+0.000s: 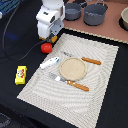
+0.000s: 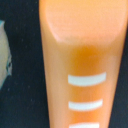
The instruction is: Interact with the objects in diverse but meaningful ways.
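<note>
Gripper is sitting low at the placemat's far corner, toward the exterior view's left. The gripper's own orange finger is filling the wrist view; the jaws are wide, clamping nothing. Tomato ball is lying just beside, the white fish piece near the tan plate, the yellow packet off the mat. Next, judged: lower the open jaws around the tomato, close them, then lift straight.
</note>
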